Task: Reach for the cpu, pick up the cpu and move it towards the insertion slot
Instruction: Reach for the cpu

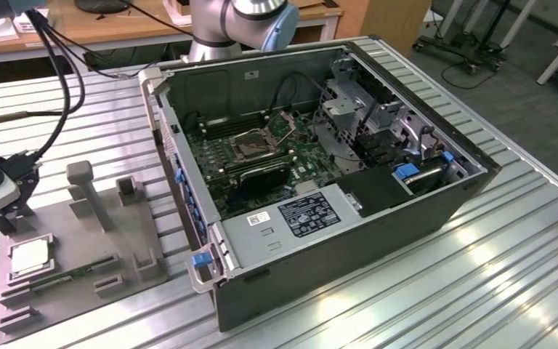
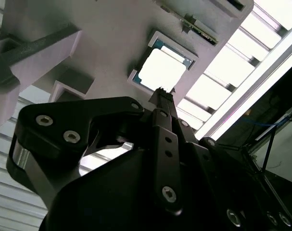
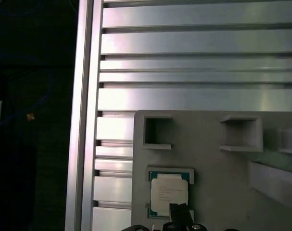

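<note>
Cpu (image 3: 169,192), silvery and square, sits in a grey tray (image 3: 218,173); the jaws are shut and empty. Exterior view adds the shiny-framed slot (image 1: 256,143).

One cpu (image 1: 29,256), one insertion slot (image 1: 256,145), one computer case (image 1: 357,254) and one grey fixture tray (image 1: 70,243).

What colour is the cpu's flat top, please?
The small square cpu is silvery-white; first wrist view.

So the cpu (image 1: 29,256) sits in a pocket of the holder tray (image 1: 66,240), over on the exterior view's left, with the gripper (image 1: 6,218) just above it. The open computer case (image 1: 357,240) is on the table (image 1: 473,291) to the tray's right, and the insertion slot (image 1: 256,144) is inside it.
</note>
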{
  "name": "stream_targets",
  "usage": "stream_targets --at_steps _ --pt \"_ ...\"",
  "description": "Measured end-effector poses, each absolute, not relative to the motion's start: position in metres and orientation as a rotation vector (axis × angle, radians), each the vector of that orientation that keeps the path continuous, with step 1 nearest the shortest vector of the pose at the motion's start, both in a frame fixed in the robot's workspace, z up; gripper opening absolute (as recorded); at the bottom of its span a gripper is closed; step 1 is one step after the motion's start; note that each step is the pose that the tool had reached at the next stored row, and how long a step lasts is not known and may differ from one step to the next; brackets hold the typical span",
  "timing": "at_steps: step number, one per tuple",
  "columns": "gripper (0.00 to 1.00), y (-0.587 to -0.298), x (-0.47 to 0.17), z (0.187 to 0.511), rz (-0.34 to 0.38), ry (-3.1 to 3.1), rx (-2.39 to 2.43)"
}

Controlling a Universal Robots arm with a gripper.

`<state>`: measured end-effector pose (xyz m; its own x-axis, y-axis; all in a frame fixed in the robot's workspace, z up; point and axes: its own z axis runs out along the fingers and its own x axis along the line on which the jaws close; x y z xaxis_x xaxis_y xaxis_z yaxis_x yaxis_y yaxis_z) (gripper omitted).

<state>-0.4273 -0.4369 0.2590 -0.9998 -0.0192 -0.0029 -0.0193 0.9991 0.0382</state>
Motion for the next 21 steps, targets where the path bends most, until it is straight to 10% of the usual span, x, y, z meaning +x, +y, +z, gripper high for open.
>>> stream_targets --at_steps 21 --pt "0.11 -0.446 -0.431 0.235 0.060 3.138 -0.030"
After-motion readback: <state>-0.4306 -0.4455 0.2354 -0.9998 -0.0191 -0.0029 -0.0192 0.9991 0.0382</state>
